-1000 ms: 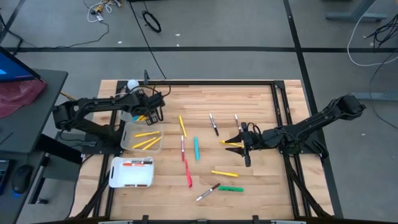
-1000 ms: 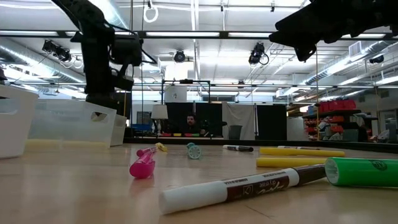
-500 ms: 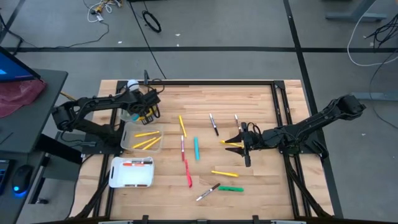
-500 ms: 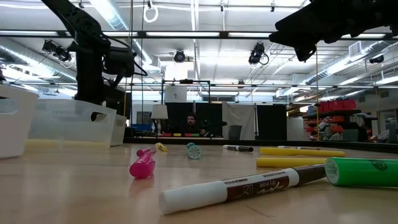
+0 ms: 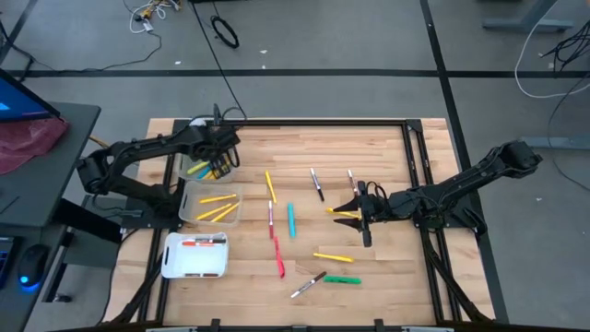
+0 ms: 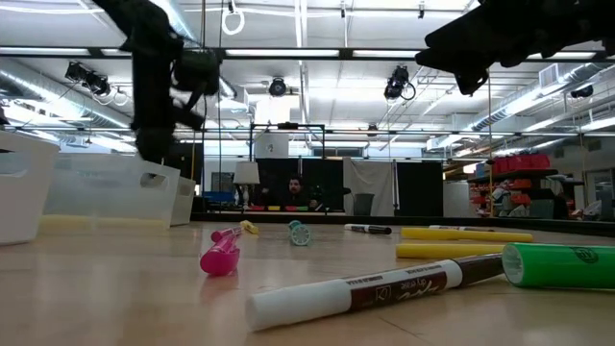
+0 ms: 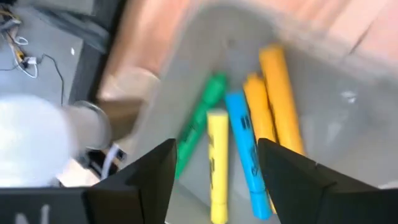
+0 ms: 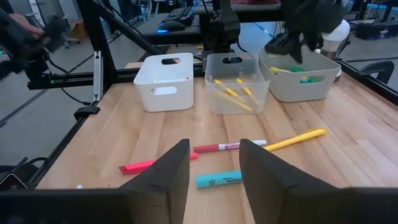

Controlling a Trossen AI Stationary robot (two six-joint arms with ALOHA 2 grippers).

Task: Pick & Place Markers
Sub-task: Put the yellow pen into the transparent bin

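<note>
Left gripper [image 5: 218,164] hangs over the grey bin [image 5: 196,157] at 10 o'clock, fingers spread and empty. Lift straight out before swinging toward the loose markers [image 5: 290,219] mid-table; right gripper [image 5: 356,210], empty, waits at 3.

A grey floor [image 5: 350,37] crossed by dark seams surrounds the wooden table [image 5: 387,277], with loose cables [image 5: 224,32] lying on it beyond the table's far edge. A dark desk [image 5: 41,157] with a red cloth [image 5: 28,140] stands off to one side. Across the table, long ceiling lights [image 6: 317,53] run over a workshop where a person [image 6: 296,189] sits by dark screens [image 6: 418,200] and red shelving [image 6: 519,178].
</note>
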